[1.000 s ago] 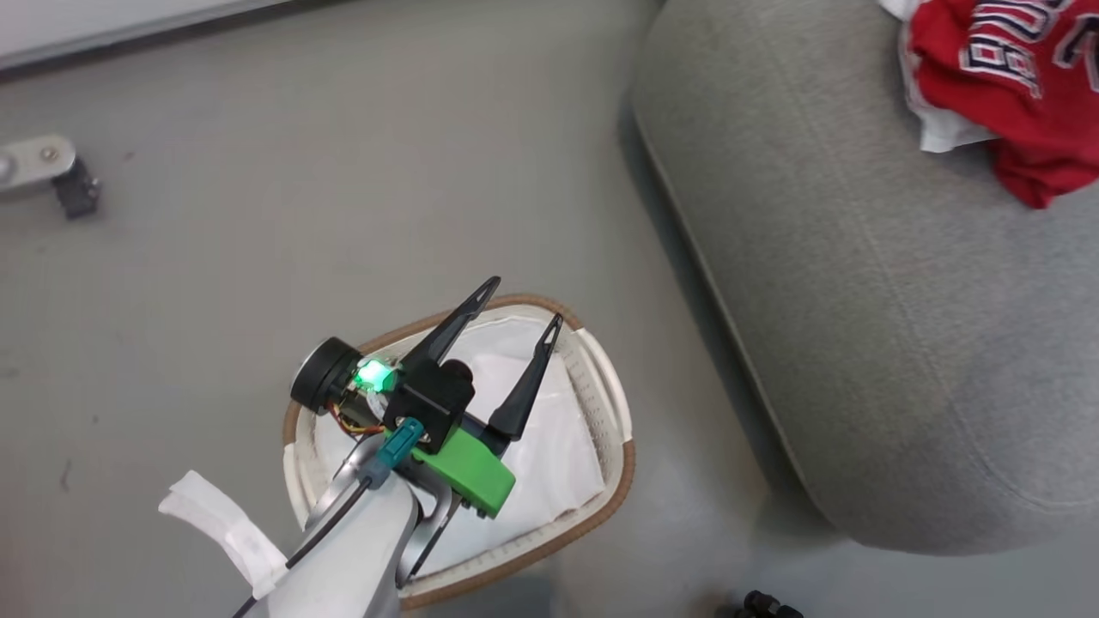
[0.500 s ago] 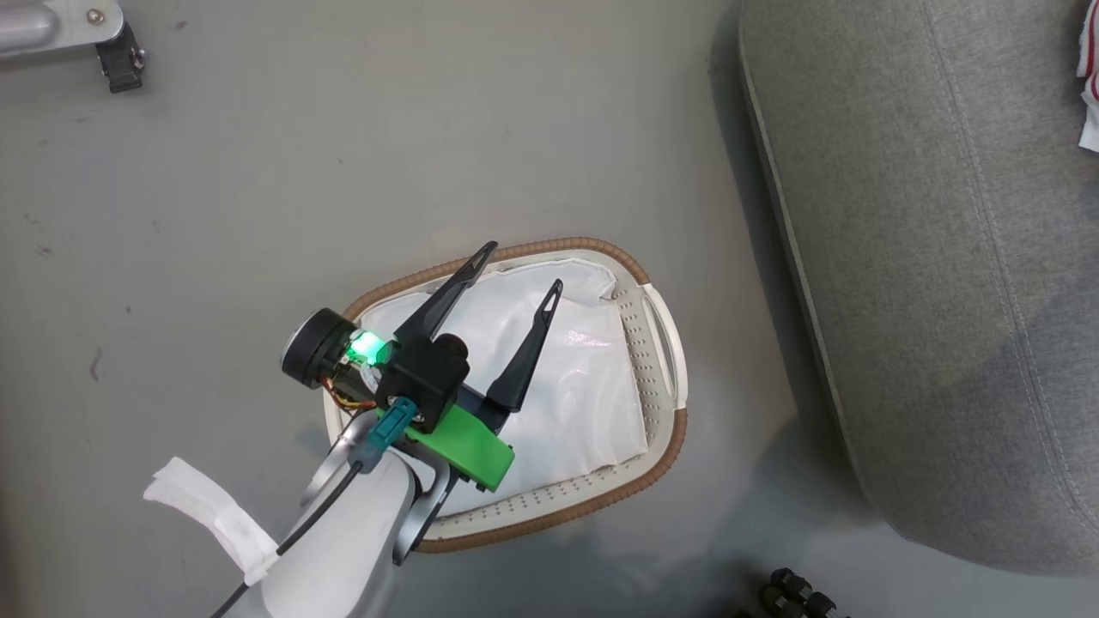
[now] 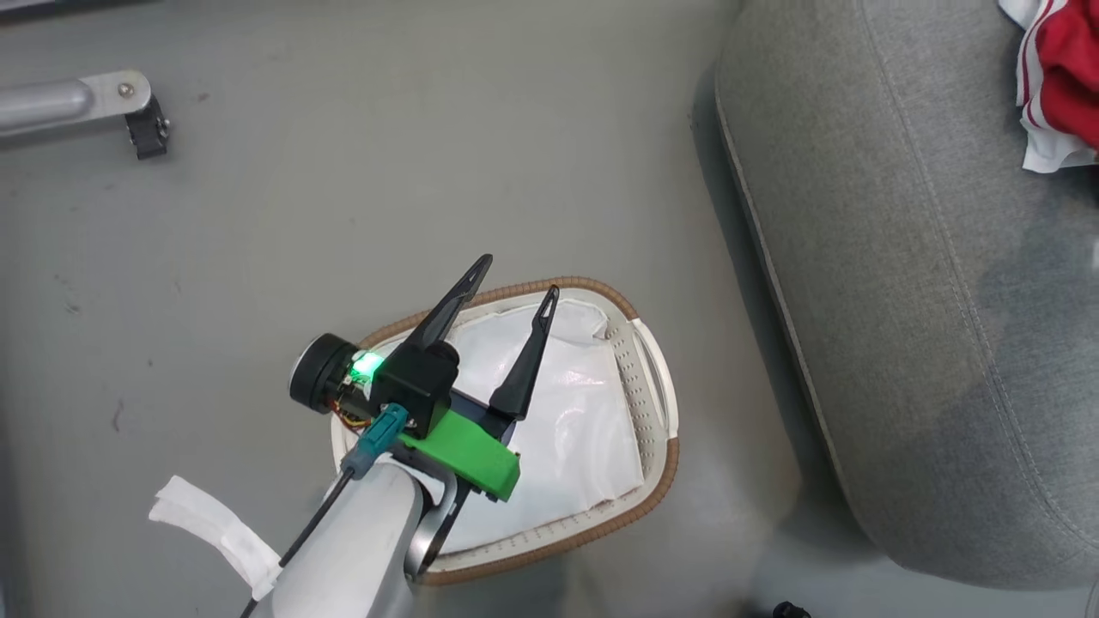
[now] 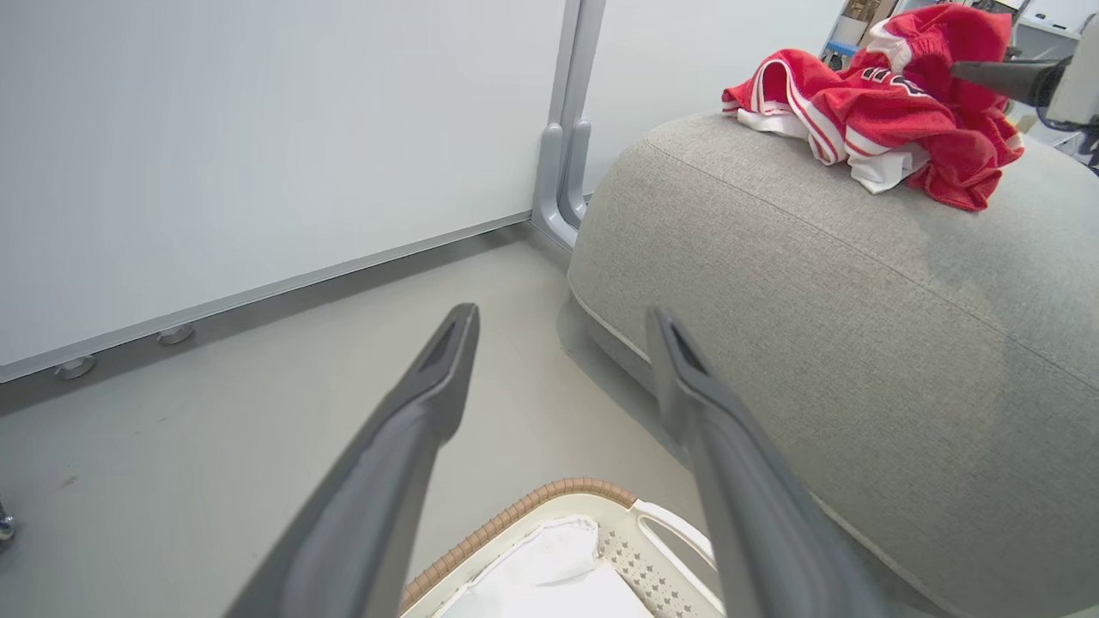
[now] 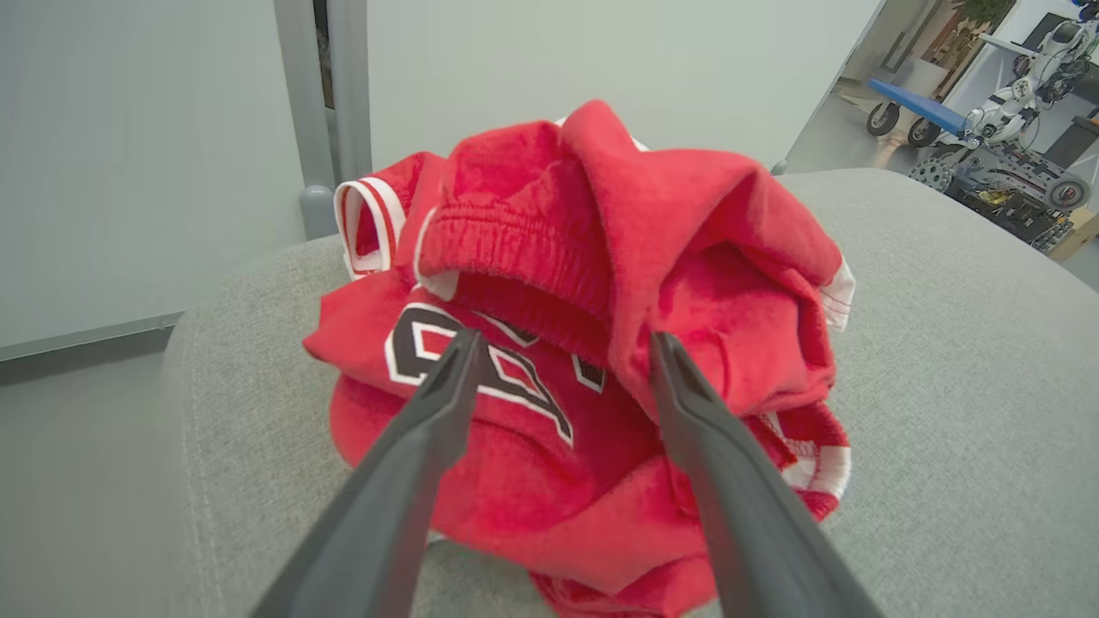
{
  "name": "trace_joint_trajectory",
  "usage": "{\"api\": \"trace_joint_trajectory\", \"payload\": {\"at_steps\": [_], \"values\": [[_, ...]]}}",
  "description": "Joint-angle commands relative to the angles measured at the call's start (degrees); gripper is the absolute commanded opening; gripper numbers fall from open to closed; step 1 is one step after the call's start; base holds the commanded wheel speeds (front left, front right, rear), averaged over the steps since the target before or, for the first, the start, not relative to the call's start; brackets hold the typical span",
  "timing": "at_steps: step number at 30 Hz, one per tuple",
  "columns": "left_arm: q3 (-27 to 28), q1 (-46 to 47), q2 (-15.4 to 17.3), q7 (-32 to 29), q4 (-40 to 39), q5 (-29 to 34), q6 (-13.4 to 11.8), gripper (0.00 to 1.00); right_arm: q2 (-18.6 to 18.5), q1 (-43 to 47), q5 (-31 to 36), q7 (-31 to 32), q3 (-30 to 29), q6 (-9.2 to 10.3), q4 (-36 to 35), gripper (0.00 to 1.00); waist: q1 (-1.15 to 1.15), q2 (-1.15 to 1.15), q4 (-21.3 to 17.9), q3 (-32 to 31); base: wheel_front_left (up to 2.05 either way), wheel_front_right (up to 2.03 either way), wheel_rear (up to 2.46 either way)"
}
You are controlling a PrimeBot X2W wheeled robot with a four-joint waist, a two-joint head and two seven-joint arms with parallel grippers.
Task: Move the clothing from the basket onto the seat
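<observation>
Head view: a stray dip could catch the white sheet (image 3: pixel 584 421), for my left claw (image 3: pixel 518 275) hangs spread and empty over the basket (image 3: pixel 663 463), while the clothing (image 3: pixel 1065 86) lies on the seat (image 3: pixel 901 300). Left wrist view: the clothing sits loosely piled atop the seat, well apart from those fingers (image 4: pixel 412 446). Right wrist view: folds could snag a fingertip (image 5: pixel 462 356) as I back away, since my right claw (image 5: pixel 562 343) gapes wide, gripping nothing, right at the clothing.

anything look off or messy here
Nothing looks spilled or damaged. The clothing sits in a crumpled heap on the seat, not folded or spread out. The basket stands upright on the floor with a white sheet inside.
</observation>
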State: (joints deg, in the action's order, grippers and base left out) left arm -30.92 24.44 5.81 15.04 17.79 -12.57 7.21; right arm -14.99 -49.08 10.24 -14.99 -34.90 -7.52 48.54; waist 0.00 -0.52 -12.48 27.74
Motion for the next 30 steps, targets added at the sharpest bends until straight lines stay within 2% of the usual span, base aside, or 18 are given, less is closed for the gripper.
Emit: {"api": "trace_joint_trajectory", "payload": {"at_steps": [1, 9, 15, 23, 30], "values": [[0.57, -1.28, -0.37, 0.2, 0.03, -0.38, -0.22, 1.0, -0.18, 1.83, -0.39, -0.29, 1.18, 0.06, -0.6, 1.0, 0.0, 0.52, 0.06, -3.83, 0.0, 0.0, 0.0], [4.2, -5.29, -2.04, 0.2, -0.32, -2.0, -0.76, 1.0, -0.24, 5.37, -3.15, -0.29, 8.13, 0.06, -3.44, 1.0, 0.0, 0.52, 2.26, -12.09, 0.0, 0.0, 0.0], [7.77, -9.19, -2.62, 0.2, -0.4, -3.38, -2.33, 1.0, 0.46, 6.73, -4.96, -0.29, 13.02, 0.06, -4.56, 1.0, 0.0, 0.52, 5.26, -18.29, 0.0, 0.0, 0.0], [14.84, -14.77, -2.81, 0.14, -0.43, -3.79, -4.85, 1.0, 5.82, 10.64, -10.06, -0.3, 19.02, 0.06, -8.82, 1.0, 0.0, 0.52, 8.93, -23.69, 0.0, 0.0, 0.0], [20.66, -19.92, -2.89, 0.13, -0.94, -3.69, -5.88, 1.0, 10.41, 19.55, -13.59, -0.3, 23.64, 0.06, -14.53, 1.0, 0.0, 0.52, 11.93, -27.15, 0.0, 0.0, 0.0]]}}
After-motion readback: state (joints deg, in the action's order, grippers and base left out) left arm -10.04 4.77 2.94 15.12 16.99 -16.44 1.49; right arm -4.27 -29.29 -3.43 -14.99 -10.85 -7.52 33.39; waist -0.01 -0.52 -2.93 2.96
